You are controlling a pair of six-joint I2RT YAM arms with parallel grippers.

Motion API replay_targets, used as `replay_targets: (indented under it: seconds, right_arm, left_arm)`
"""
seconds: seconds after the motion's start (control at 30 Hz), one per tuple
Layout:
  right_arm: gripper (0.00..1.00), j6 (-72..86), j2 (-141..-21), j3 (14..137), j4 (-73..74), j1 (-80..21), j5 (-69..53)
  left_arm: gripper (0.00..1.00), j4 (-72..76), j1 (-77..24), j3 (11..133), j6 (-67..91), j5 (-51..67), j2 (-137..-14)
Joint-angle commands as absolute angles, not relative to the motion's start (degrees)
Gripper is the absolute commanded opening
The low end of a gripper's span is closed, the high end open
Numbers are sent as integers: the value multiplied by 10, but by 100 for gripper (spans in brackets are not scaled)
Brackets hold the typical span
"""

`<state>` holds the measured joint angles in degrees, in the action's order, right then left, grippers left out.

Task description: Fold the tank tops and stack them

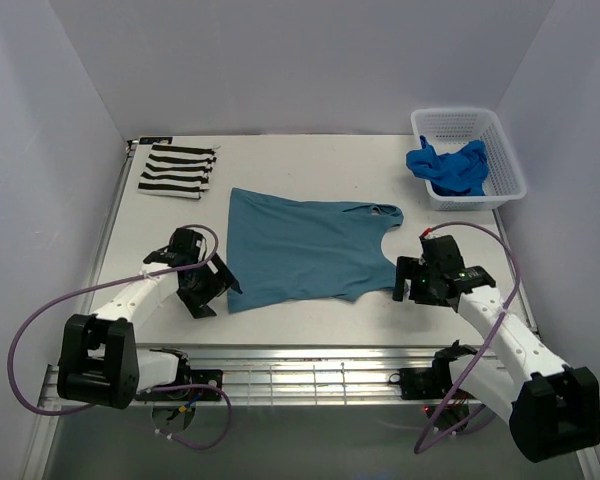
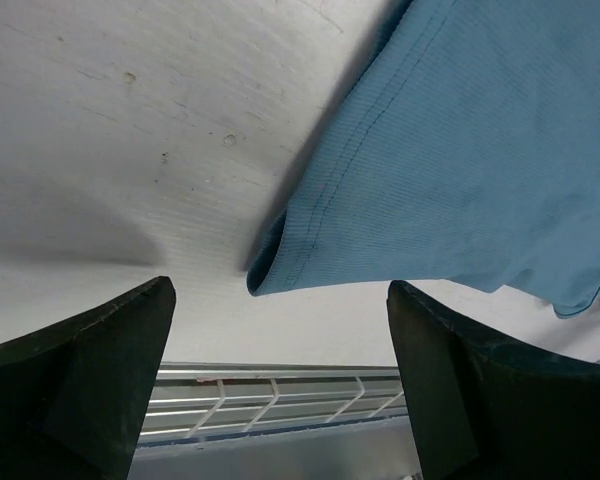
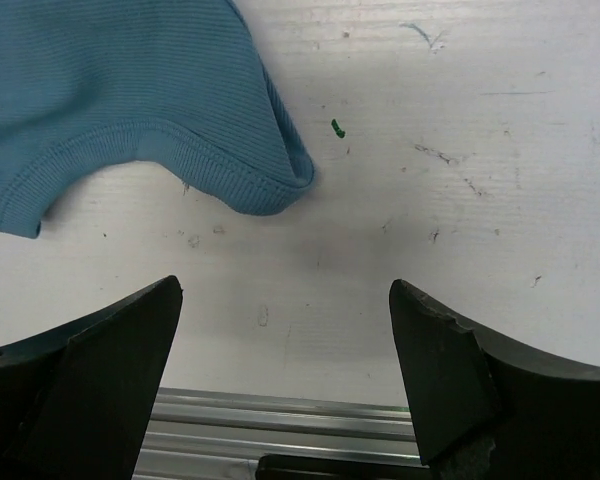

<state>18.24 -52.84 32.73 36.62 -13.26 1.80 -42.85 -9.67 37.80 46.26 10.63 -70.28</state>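
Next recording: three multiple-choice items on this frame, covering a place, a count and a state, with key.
1. Where is the royal blue top? A in the basket; B flat between the arms; C folded far left.
2. Tops on the table outside the basket? A one; B two; C three.
3. The left hand and right hand are: A both open, empty; B both shut on cloth; C only left shut.
Key: A, bunched in the basket; B, striped top and teal-blue top; A, fingers apart, gripping nothing.

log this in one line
left gripper open by teal top hem | right gripper open by strap | teal top flat | striped top folded | blue top in basket
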Motion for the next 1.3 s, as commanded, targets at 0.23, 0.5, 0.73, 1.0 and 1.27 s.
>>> replay_targets:
  seconds: [0.23, 0.5, 0.73, 1.0, 1.27]
  right_arm:
    - [90, 221, -642, 397, 345, -221, 232]
    - [96, 203, -677, 401, 319, -224, 202]
    - [96, 200, -715, 411, 302, -229, 215]
    - [11, 188, -736, 419, 263, -229, 216]
    - [8, 187, -714, 527, 368, -229, 232]
  left_arm:
    - [84, -340, -100, 363, 445, 140, -767]
    - [71, -307, -99, 357, 447, 159, -829]
    - [26, -287, -99, 359, 446, 174, -839]
    - [0, -284, -99, 371, 446, 160, -816]
    - [0, -295, -99, 400, 453, 133, -745]
